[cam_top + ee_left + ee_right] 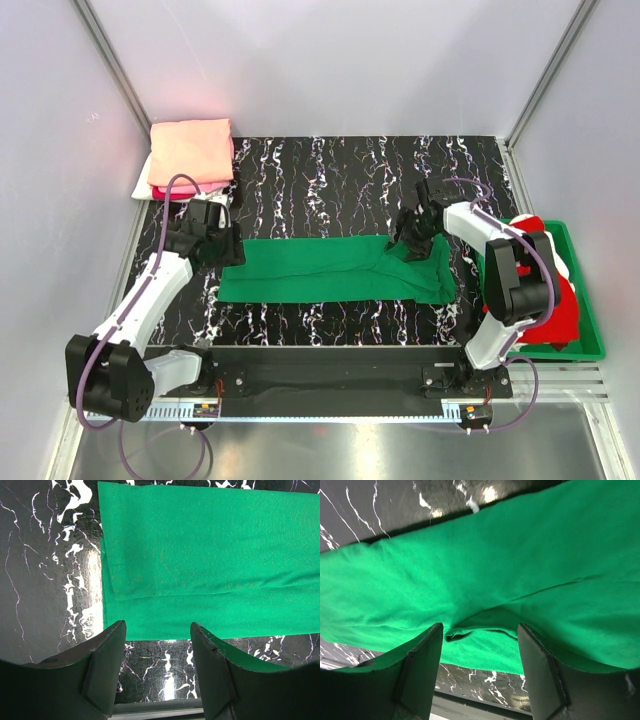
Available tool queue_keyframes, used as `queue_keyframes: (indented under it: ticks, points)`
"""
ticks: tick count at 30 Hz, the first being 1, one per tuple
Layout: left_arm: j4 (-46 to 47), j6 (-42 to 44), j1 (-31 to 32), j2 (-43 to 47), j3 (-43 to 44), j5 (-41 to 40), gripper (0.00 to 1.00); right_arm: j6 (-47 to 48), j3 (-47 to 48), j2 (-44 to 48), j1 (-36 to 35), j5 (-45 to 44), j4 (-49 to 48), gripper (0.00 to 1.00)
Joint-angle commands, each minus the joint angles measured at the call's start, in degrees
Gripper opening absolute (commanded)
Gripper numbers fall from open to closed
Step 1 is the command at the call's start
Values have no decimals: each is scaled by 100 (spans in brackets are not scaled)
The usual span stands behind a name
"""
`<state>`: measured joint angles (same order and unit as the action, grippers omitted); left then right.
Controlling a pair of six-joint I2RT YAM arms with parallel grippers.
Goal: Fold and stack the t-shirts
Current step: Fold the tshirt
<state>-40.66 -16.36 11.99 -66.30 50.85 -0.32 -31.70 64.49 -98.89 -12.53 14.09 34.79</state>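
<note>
Green t-shirt (335, 270) lies folded lengthwise on the tabletop (300, 170); left claw (222, 243) and right claw (413, 233) gape, holding nothing.

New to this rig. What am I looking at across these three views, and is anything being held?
Two robot arms are bolted at the near edge of a marbled black table. The wide picture comes from a camera above and behind them; the other two come from cameras on each wrist, looking past the fingers.

A green t-shirt, folded into a long strip, lies flat across the middle. The left gripper is open at its left end, over bare table, holding nothing. The right gripper is open above a wrinkle near the right end, also holding nothing.

Folded shirts, peach on top, are stacked at the far left corner. A green bin on the right holds red and white shirts.
</note>
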Motion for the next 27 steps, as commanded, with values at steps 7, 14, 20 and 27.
queue_keyframes:
  ticks: [7, 14, 20, 27]
  points:
    - [103, 28, -4, 293, 4, -21, 59, 59, 336, -236, -407, -125, 213, 65]
    - [103, 45, -4, 311, 4, -56, 59, 15, 292, -210, -504, -169, 248, 19]
    - [85, 54, 5, 329, 4, -74, 59, 24, 99, -43, -566, -161, 248, 0]
    - [85, 36, 5, 372, 4, -91, 59, -475, -208, 440, -882, -249, 327, 0]
